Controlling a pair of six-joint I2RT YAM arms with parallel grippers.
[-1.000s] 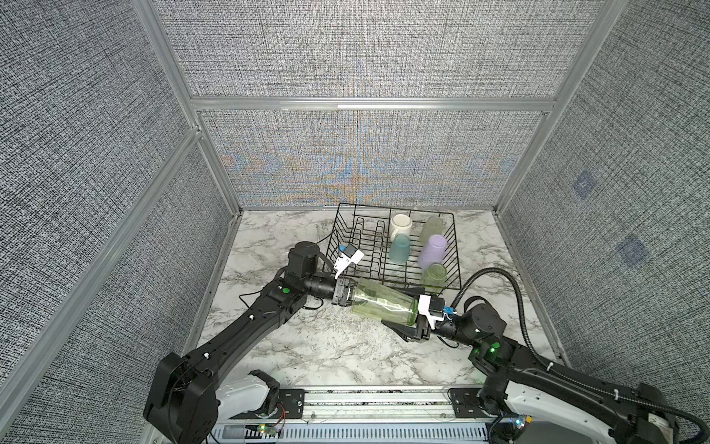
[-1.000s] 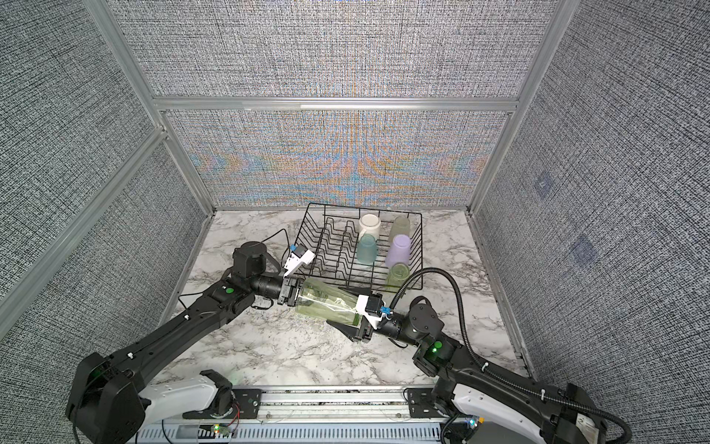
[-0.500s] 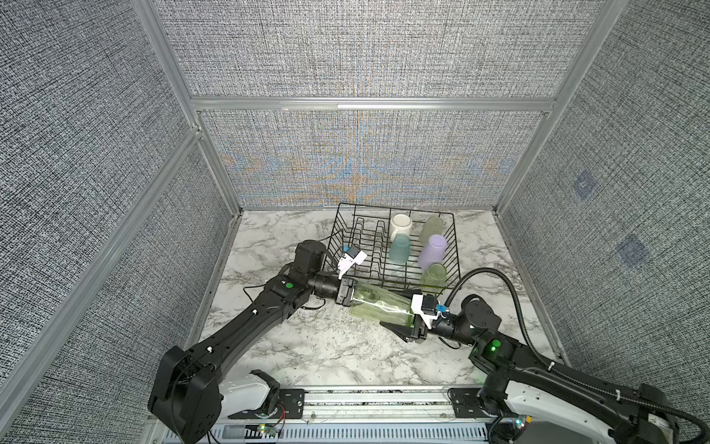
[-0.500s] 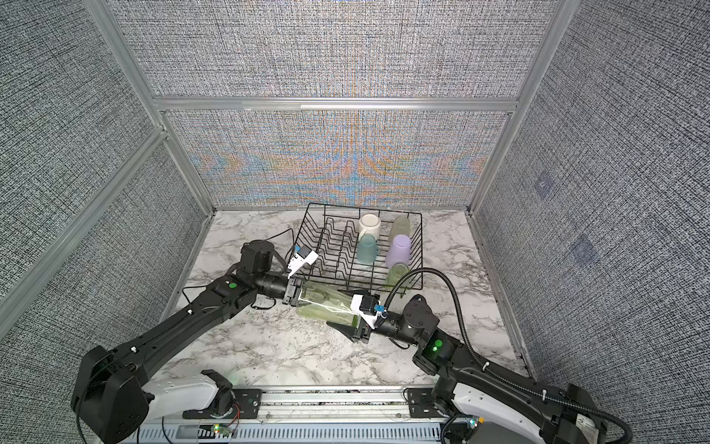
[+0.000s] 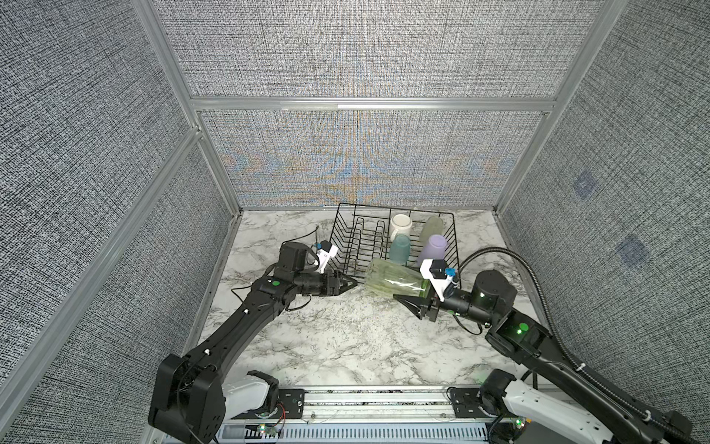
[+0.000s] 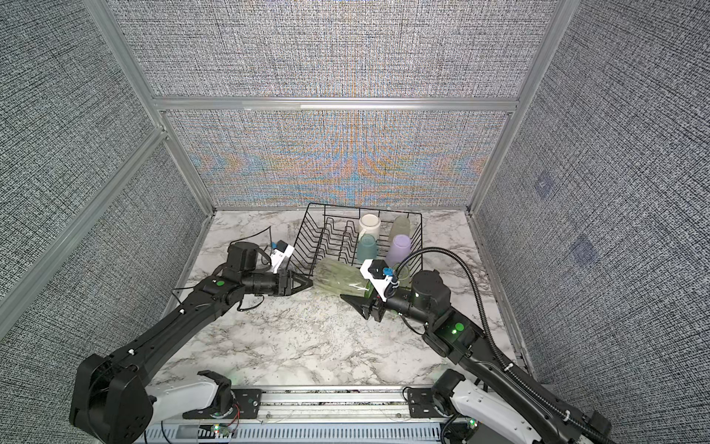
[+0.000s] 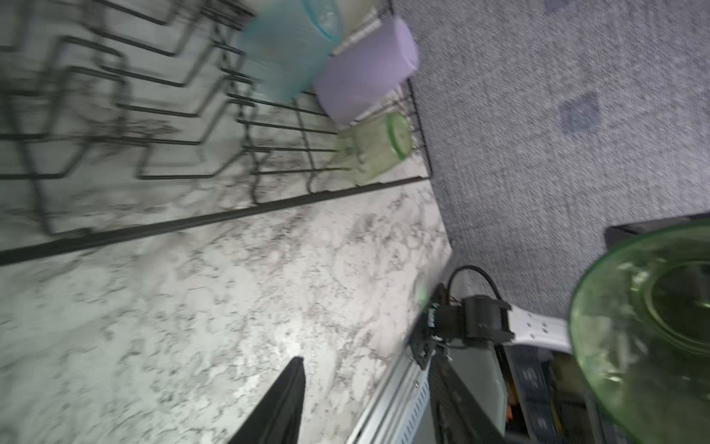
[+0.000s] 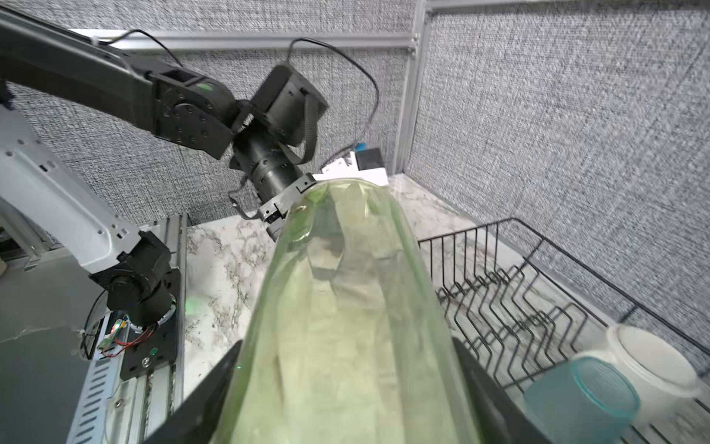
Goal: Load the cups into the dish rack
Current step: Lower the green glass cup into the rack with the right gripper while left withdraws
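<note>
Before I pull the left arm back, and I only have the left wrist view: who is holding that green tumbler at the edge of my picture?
Observer: The right gripper has the green tumbler clamped by its narrower end, lying sideways.
Operator: Anything loaded that I can't see?
Observer: Yes, a white mug at the far side of the dish rack.
Operator: Anything beside it?
Observer: A pale green tumbler, nearer the right-hand rim.
</note>
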